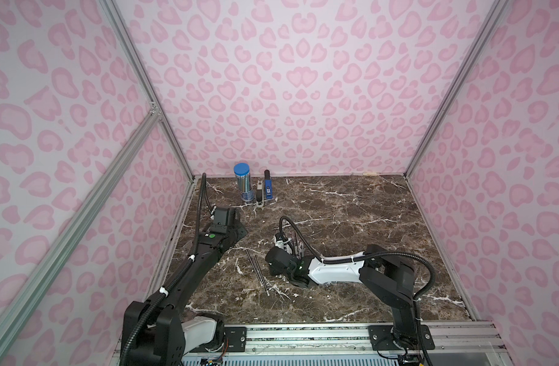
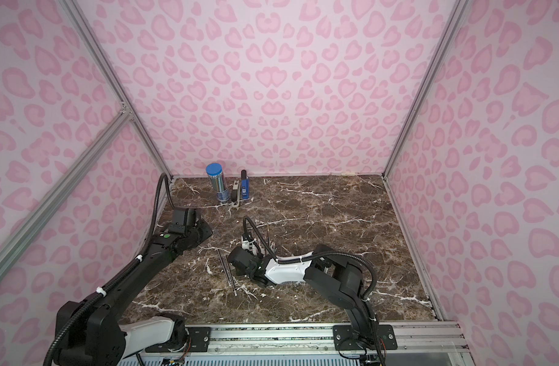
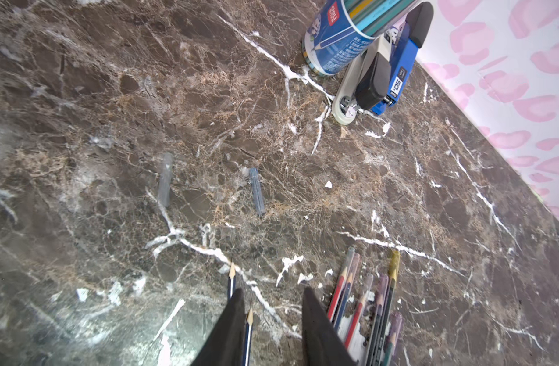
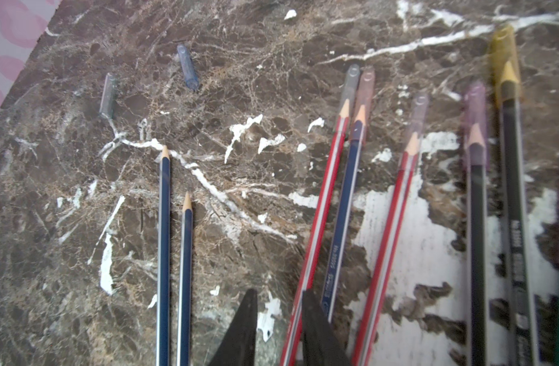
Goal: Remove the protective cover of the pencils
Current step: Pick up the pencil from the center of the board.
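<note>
Several pencils lie side by side on the marble table, their tips under clear tinted covers such as a yellow one and a purple one. Two blue pencils lie apart with bare tips; both top views show them. Two loose covers rest further out. My right gripper is open low over the table, with a capped red-striped pencil running along one finger. My left gripper is open and empty beside the bare blue pencils.
A clear tube with a blue lid, full of pencils, stands at the back wall next to a blue and black stapler and a grey tool. Pink patterned walls close in the table's back and sides.
</note>
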### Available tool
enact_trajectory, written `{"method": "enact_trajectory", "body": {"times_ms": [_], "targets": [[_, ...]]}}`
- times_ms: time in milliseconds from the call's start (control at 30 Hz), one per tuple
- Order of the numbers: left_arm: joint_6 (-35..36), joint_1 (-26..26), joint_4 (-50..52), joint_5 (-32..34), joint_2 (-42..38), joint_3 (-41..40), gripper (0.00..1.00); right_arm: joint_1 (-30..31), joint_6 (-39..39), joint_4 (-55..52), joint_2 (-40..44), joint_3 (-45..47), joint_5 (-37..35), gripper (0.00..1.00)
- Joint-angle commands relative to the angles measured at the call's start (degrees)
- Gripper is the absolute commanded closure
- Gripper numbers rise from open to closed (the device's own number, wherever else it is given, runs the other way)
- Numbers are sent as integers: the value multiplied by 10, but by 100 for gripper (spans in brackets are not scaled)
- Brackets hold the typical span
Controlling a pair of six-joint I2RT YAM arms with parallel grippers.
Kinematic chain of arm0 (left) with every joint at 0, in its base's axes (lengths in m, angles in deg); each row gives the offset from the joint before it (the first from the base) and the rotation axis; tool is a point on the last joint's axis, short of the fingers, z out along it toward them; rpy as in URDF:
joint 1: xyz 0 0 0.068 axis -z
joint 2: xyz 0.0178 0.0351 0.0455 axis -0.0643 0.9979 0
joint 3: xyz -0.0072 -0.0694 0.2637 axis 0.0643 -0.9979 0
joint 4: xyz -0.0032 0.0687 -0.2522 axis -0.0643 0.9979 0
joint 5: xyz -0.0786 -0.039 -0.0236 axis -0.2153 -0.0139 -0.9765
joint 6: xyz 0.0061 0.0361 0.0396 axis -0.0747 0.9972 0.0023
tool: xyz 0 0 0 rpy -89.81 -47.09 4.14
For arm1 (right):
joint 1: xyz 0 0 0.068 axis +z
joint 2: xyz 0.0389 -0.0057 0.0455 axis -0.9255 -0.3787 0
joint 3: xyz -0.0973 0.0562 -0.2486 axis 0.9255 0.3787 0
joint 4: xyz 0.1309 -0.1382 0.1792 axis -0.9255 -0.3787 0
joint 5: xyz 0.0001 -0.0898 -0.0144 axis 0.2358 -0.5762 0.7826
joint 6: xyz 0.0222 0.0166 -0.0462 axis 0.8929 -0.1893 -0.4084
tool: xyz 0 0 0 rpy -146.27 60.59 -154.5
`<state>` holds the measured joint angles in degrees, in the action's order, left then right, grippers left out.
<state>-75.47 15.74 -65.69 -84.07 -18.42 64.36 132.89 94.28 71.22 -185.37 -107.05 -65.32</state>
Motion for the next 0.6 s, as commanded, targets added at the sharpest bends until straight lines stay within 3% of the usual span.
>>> {"method": "enact_trajectory", "body": {"times_ms": [0, 367, 400, 567], "targets": [[-2, 0, 11, -33, -13, -2, 67, 0, 8, -16, -12, -6, -10, 73], [-10, 0, 11, -54, -30, -16, 66, 2, 15, -33, -30, -14, -29, 71], [-15, 0, 18, -56, -28, -13, 59, 2, 15, -35, -35, -18, -29, 71], [-19, 0, 28, -70, -21, -1, 53, 2, 15, -48, -51, -34, -34, 73]]}}
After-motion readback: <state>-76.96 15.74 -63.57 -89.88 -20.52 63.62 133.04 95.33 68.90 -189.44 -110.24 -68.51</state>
